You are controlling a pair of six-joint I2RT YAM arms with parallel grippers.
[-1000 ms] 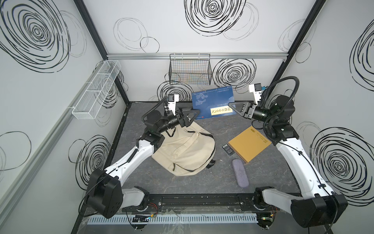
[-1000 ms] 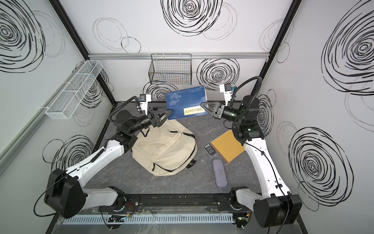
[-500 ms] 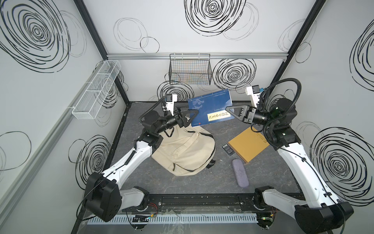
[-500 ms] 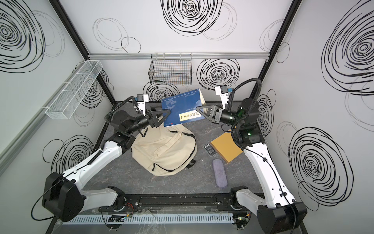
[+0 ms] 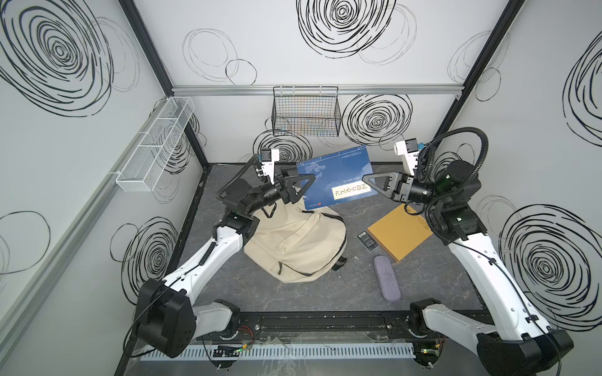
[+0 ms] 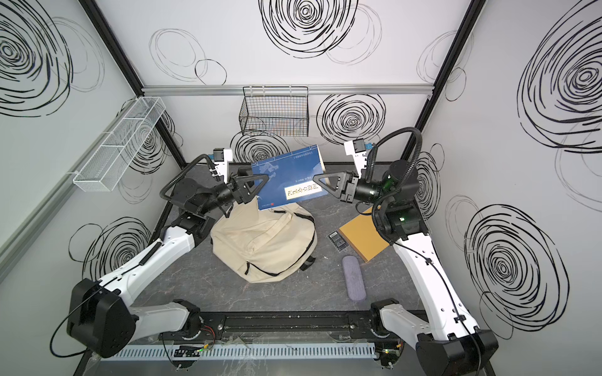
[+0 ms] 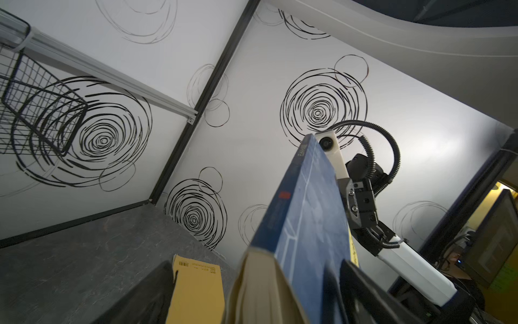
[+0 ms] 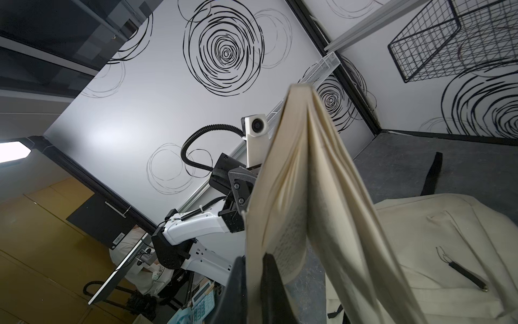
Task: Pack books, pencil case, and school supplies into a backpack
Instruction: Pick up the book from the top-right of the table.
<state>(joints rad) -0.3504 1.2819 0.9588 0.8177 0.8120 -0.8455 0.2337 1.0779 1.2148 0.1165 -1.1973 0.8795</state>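
The right pincer is clamping the navy book aloft, with the backpack lying just below it, while the left pincer is gaping wide around the opposite edge (apparently not gripping), so the next move is likely calling for steering this book down into that backpack.

Both top views come to us bright and evenly lit from overhead. The shadows on the floor around the backpack are faint and soft-edged. The wide lens bows the frame posts outward at 10 and 2 o'clock. Our left wrist view is dimmer, with a pale sheen on the wall — the navy book blurs where it nears the lens. In the right wrist view we find a white panel blown out, and the book's pages smear close up.
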